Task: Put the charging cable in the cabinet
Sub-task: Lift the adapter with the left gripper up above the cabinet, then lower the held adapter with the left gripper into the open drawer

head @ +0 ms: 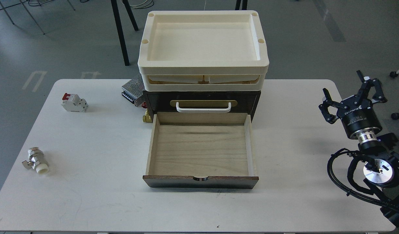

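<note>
Open drawer waits empty as the dark brown wooden cabinet [202,100] stands ready on the white tabletop [98,162].

No charging cable is in view, so the stowing looks undone. The right black two-finger hand [350,94] hovers at the table's right edge, fingers spread and holding nothing; the left hand is out of view. Counted: one cabinet, two stacked cream trays [202,70], one white breaker [74,103], one metal valve [36,161].

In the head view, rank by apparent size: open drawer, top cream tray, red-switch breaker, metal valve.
1. Top cream tray and open drawer: look alike, and the tray sits nearer the camera, so unranked.
2. Breaker and metal valve: both small, too close to call.
</note>
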`<state>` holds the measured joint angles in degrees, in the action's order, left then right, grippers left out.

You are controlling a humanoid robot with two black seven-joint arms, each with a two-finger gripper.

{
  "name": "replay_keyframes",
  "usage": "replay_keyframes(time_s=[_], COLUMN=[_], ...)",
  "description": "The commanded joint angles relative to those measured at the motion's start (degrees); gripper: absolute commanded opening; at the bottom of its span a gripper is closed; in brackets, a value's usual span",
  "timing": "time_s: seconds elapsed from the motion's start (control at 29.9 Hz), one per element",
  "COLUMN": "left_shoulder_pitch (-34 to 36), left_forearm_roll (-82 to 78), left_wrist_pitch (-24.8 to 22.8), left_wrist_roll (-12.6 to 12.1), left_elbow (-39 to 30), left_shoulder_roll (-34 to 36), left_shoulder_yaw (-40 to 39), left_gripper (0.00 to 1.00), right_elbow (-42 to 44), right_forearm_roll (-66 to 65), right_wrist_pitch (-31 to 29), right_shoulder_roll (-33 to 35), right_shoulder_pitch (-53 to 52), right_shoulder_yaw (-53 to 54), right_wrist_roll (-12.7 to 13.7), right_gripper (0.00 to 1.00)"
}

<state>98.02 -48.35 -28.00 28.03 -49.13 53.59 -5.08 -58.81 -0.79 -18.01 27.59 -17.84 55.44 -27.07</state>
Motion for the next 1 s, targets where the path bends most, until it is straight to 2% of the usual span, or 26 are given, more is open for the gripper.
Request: replay_keyframes(time_s=[0.0,0.37,0.6,0.74,0.97], left_shoulder_pitch=[1.21,-0.37,-9.15,-15.65,-22.86], left_forearm_roll=[-4.46,-14.23,-18.17,-21.87,-24.59], left_wrist_pitch=[0.0,0.0,2.34,4.09,6.03], left_wrist_roll=[-0.03,-0.03,-0.03,-0.03,-0.03], left_elbow=[-7.37,-17.04,-25.39,-26.45,-28.38], left_shoulder_roll=[-1.73,-11.84,-13.16,-14.47,-15.36], left_shoulder_yaw=[-0.1,0.86,0.95,0.95,0.95], left_gripper=[0.06,0.07,0.07,0.07,0.07], right_elbow=[0.01,0.01,0.01,0.01,0.09], right_forearm_roll=[0.0,0.0,0.0,0.0,-0.09], right_wrist_pitch=[0.0,0.0,0.0,0.0,0.0], right_shoulder_roll=[0.01,0.01,0.01,0.01,0.01], right_shoulder_pitch=[0.0,0.0,0.0,0.0,0.0], right_shoulder_yaw=[-0.07,-0.07,0.02,-0.07,-0.07], right_wrist_roll=[0.0,0.0,0.0,0.0,0.0], right_gripper=[0.99,0.99,0.99,0.99,0.99])
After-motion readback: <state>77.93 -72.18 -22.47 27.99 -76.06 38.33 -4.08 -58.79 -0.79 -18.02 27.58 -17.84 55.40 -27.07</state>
